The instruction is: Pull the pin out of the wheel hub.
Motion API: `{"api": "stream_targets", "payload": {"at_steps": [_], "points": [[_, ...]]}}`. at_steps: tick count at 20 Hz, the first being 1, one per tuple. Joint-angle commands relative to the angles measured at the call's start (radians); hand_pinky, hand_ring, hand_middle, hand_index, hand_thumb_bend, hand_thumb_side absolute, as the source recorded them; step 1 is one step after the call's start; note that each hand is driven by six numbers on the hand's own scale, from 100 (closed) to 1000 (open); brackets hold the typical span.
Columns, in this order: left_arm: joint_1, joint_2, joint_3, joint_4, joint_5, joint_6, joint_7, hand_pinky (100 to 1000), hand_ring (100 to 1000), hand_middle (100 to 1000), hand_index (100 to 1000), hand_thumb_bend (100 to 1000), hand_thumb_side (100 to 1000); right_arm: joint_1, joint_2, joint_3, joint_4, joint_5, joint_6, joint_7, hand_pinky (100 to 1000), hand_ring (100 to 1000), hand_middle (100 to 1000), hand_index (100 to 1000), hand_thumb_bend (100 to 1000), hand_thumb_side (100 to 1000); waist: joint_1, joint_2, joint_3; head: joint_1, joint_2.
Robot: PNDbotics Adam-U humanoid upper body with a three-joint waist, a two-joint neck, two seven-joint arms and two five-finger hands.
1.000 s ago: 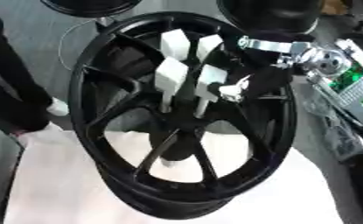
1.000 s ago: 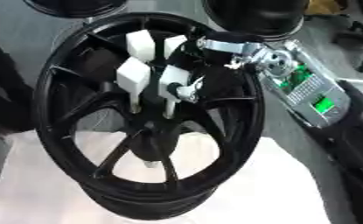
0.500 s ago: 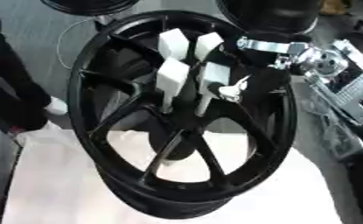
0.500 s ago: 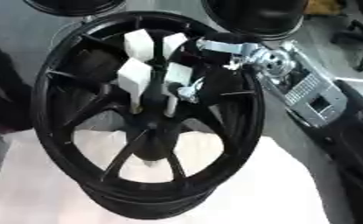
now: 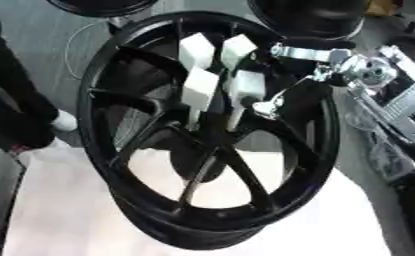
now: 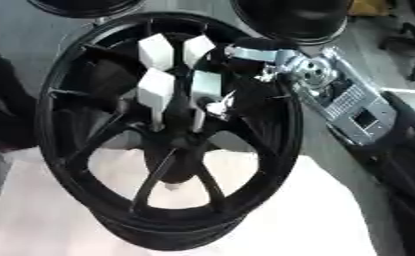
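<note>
While the black wheel hub [image 5: 212, 145] stands tilted on a white cloth [image 5: 79, 210] that covers the desk, its lower rim resting near the cloth's middle, the right hand [image 5: 245, 87] reaches in from the desk's far right edge over the hub's upper rim. Silver joints of the right arm [image 5: 364, 75] show just outside that rim. Four white block-headed pins stand near the centre of the hub, two of them showing thin pale stems just above the centre. Whether the hand's fingers are curled on anything cannot be told. A small silver fingertip [image 5: 265, 106] sits beside the pins, at the near right one.
</note>
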Motion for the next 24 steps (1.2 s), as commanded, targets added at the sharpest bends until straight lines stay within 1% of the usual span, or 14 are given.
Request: {"api": "stream_targets", "payload": {"at_steps": [1,4,8,11,16,19,22,23,24], "points": [[-0.008,0.022,0.013,-0.017,-0.001,-0.001,-0.003,614,604,513,649,100,594,-0.005,-0.021,-0.008,-0.002,0.002,0.002,0.006,691,825,655,775,168,175,0.01,-0.011,-0.002,-0.002,-0.001],[-0.006,0.022,0.014,-0.017,-0.001,-0.001,-0.004,614,603,513,648,100,594,-0.001,-0.025,-0.009,-0.001,0.003,0.003,0.009,664,803,647,770,156,169,0.011,-0.011,-0.004,-0.002,-0.001],[-0.005,0.022,0.013,-0.017,-0.001,0.001,-0.005,613,604,513,647,100,595,0.001,-0.031,-0.011,-0.001,-0.004,0.004,0.009,615,769,618,749,100,173,0.012,-0.012,-0.006,-0.003,-0.001],[-0.006,0.022,0.012,-0.017,-0.001,0.002,-0.008,612,604,513,647,100,595,0.0,-0.036,-0.013,-0.004,-0.017,0.009,0.006,570,740,591,724,100,163,0.012,-0.013,-0.007,-0.003,-0.001],[-0.005,0.022,0.011,-0.017,-0.001,0.004,-0.01,612,604,513,647,100,595,-0.001,-0.047,-0.022,-0.012,-0.043,0.016,-0.018,460,648,514,649,100,114,0.014,-0.012,-0.008,-0.003,-0.001],[-0.005,0.023,0.012,-0.017,-0.001,0.004,-0.01,611,605,513,647,100,594,-0.002,-0.055,-0.023,-0.016,-0.056,0.017,-0.034,407,598,471,599,100,100,0.014,-0.012,-0.009,-0.003,-0.001],[-0.005,0.023,0.013,-0.017,-0.001,0.004,-0.01,612,606,514,647,100,594,-0.005,-0.065,-0.025,-0.022,-0.07,0.012,-0.048,309,518,393,514,100,100,0.013,-0.014,-0.01,-0.002,-0.001],[-0.006,0.023,0.013,-0.017,-0.001,0.004,-0.01,612,606,514,647,100,594,-0.006,-0.069,-0.026,-0.022,-0.075,0.013,-0.053,293,507,382,503,100,102,0.013,-0.014,-0.01,-0.001,-0.001],[-0.006,0.023,0.013,-0.017,-0.001,0.004,-0.01,612,606,514,648,100,593,-0.008,-0.072,-0.026,-0.024,-0.081,0.014,-0.059,254,479,354,475,100,100,0.014,-0.015,-0.011,0.0,-0.001]]}}
